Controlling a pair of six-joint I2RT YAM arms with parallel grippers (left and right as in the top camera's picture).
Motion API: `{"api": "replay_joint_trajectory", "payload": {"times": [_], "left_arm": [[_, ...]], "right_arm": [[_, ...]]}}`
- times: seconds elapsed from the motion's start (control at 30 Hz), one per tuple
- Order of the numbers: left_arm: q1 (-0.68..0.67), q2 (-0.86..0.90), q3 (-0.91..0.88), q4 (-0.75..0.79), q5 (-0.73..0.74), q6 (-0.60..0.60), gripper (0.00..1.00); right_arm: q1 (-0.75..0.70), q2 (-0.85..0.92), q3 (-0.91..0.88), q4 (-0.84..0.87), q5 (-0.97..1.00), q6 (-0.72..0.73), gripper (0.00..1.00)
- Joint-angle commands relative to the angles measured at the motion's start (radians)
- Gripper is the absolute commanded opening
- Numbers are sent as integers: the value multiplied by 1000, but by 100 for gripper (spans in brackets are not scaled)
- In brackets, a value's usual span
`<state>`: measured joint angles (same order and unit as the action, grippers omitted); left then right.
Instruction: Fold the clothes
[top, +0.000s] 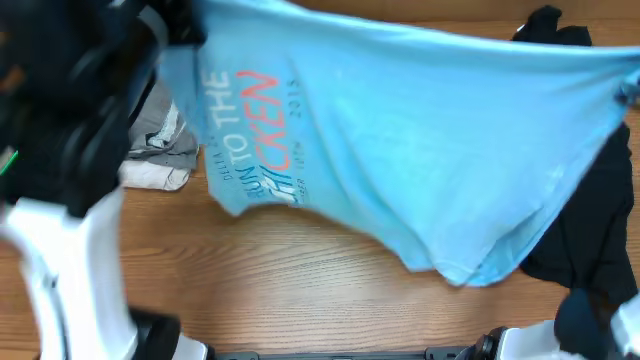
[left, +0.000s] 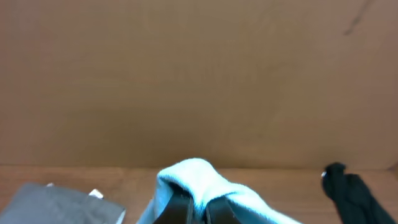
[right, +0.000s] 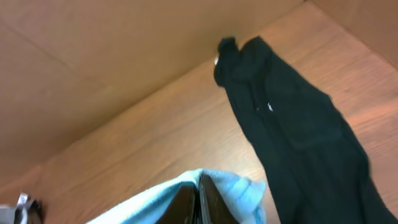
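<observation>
Above table (top: 300, 285), T-shirt (top: 420, 140) stretched from left jaws to right jaws, edges clamped.

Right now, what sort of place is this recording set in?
Probably a lab-style laundry-folding station: a wood-grain table backed by a plain brown board wall, a light blue T-shirt held up above it, with folded grey and beige garments on one side and a black garment on the other.

Wooden table (top: 300, 290), long black garment (top: 600, 230) on its right side, folded grey and beige garments (top: 165, 155) left.
</observation>
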<state>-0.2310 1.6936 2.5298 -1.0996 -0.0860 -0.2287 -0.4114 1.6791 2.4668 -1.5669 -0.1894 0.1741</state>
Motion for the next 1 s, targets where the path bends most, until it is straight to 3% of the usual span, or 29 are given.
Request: {"api": "replay_joint_trajectory", "payload": {"times": [0.0, 0.27, 0.5, 0.63, 0.97], "left_arm": [[24, 153, -1, 127, -29, 39, 4], [77, 331, 0, 536, -29, 50, 4], [92, 306, 53, 745, -24, 59, 4], [92, 300, 133, 728, -21, 107, 4], [94, 339, 155, 397, -20, 144, 4]], "right_arm": [[27, 105, 7, 106, -15, -19, 4], [87, 191, 16, 498, -42, 33, 4], [91, 191, 142, 629, -96, 40, 4], [90, 191, 211, 626, -98, 37, 4], [91, 269, 203, 348, -97, -16, 4]]}}
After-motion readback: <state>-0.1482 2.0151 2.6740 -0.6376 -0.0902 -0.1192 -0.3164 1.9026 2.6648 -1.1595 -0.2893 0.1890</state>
